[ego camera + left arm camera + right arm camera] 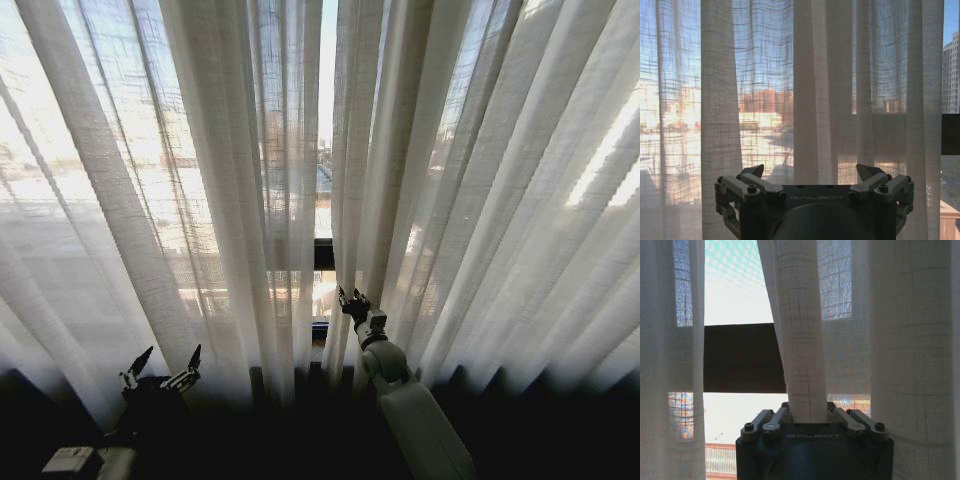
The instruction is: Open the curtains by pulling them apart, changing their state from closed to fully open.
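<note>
Sheer white curtains [230, 200] hang nearly closed. The right tool [352, 301], frame centre, pinches a curtain pleat [802, 365]. The left tool [162, 366] sits spread, lower left.

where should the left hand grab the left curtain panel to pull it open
Best on the left curtain panel at its inner edge pleat beside the narrow gap. That fold hangs free and vertical, so approach straight on with jaws either side of it. The left hand hangs open, low and further left.

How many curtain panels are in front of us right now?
2: the left panel beside the open left hand, and the right panel, whose inner pleat the right hand grips.
</note>
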`<state>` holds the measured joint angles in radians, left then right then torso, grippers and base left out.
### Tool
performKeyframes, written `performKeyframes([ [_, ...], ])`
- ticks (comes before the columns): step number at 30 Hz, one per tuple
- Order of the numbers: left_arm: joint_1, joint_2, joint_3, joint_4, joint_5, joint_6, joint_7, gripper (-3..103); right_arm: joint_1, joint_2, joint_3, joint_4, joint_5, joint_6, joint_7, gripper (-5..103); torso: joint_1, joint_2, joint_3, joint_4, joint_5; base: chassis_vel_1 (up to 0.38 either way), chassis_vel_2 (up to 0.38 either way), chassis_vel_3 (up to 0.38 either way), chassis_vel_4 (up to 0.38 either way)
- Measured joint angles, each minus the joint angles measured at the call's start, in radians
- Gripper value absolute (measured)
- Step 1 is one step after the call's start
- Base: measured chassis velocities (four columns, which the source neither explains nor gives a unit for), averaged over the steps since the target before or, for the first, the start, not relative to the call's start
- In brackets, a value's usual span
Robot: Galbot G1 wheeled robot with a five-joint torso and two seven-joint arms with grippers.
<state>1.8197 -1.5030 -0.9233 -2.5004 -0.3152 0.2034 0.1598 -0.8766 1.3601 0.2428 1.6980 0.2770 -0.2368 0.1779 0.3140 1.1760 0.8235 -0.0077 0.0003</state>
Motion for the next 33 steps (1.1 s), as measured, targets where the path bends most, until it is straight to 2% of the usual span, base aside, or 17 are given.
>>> performKeyframes([
  [3,0.002,0.003,-0.001,0.0,-0.002,-0.003,0.0,100,-0.001,0.002,0.001,-0.002,0.0,0.006,0.0,14,0.0,0.0,0.0,0.0,0.0,0.0,0.0,0.0,0.0],
  [4,0.003,0.003,-0.001,0.0,-0.002,-0.003,0.0,100,-0.001,0.002,0.001,-0.002,0.0,0.006,0.0,14,0.0,0.0,0.0,0.0,-0.0001,0.0,0.0,0.0,0.0],
  [5,0.003,0.003,-0.001,0.0,-0.002,-0.004,0.0,100,-0.001,0.003,0.001,-0.002,0.0,0.006,0.0,9,0.0,0.0,0.0,0.0,0.0,0.0,0.0,0.0,0.0],
  [6,0.003,0.003,-0.001,0.0,-0.002,-0.004,0.0,100,-0.001,0.003,0.001,-0.002,0.0,0.006,0.0,9,0.0,0.0,0.0,0.0,0.0,0.0,0.0,0.0,0.0],
  [8,0.003,0.003,-0.001,0.0,-0.003,-0.005,0.0,100,-0.001,0.001,0.0,-0.001,0.002,0.006,0.001,2,0.0,0.0,0.0,0.0,0.0,0.0,0.0,0.0,0.0],
  [16,0.003,0.001,-0.001,0.0,-0.003,-0.006,0.0,100,-0.005,-0.014,0.006,0.03,0.063,-0.019,-0.002,0,0.0,0.0,0.0,0.0,0.0,0.0,0.0,0.0,0.0],
  [25,0.003,0.001,-0.003,0.0,-0.003,-0.007,0.0,100,-0.012,-0.026,0.017,0.052,0.082,-0.023,-0.007,0,0.0,0.0,0.0,0.0001,0.0,-0.015,-0.023,0.018,0.014],
  [33,0.004,-0.004,0.003,0.0,0.0,-0.007,0.0,100,-0.025,-0.036,0.028,0.068,0.085,-0.023,-0.006,0,0.0,0.0,0.0,0.0001,-0.0001,-0.153,-0.146,0.156,0.145],
])
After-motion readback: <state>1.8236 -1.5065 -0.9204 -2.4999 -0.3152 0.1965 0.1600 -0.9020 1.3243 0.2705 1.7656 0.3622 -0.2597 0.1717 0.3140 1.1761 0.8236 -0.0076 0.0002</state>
